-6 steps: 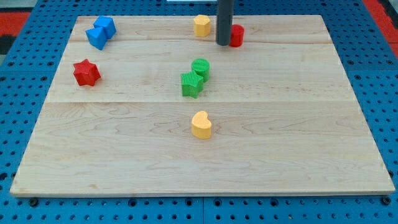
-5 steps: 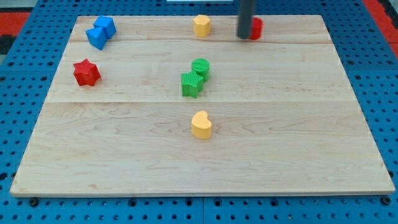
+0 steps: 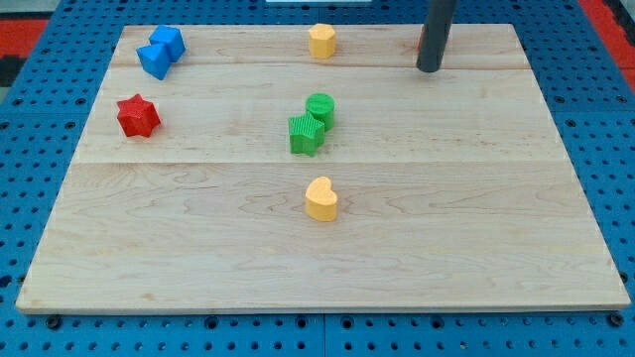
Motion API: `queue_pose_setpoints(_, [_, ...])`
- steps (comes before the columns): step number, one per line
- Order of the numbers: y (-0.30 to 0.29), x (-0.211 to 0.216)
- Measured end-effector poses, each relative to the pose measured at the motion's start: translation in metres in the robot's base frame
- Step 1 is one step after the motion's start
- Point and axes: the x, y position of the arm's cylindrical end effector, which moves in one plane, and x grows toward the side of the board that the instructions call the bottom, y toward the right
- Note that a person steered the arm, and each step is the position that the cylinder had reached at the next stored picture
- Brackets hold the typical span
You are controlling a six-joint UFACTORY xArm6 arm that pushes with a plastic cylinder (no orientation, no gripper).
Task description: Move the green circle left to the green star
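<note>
My tip [image 3: 429,69] is sitting in the upper right of the frame, well apart from the task blocks. No jaws on this rig, just a bare rod, so there is nothing open or closed to report.

The green circle [image 3: 319,107] is lying near frame centre, slightly above middle, and it is touching the green star [image 3: 306,134] at the star's upper right. So the circle is sitting lower left of the tip, down and across the board [image 3: 496,248]. To end up left of the star, it looks like the circle is needing a shove leftward and a little down, which means the tip coming in on the circle's right or upper-right side. Neither block has a long axis that matters here.

Path from tip to circle is looking free of blocks. A red block [image 3: 419,44] is peeking out just behind the rod, mostly hidden, shape unclear. The yellow block [image 3: 320,41] is sitting at top centre, above the circle. A second yellow block [image 3: 320,198] is lying below the star. The red star [image 3: 137,115] and the blue blocks [image 3: 159,52] are far off at upper left. Risk, as a guess: the star getting dragged along, since they are in contact.
</note>
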Motion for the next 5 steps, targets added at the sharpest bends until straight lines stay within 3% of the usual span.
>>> queue_pose_setpoints(2, [-0.102,0.076])
queue_pose_setpoints(3, [-0.133,0.071])
queue_pose_setpoints(5, [-0.282,0.071])
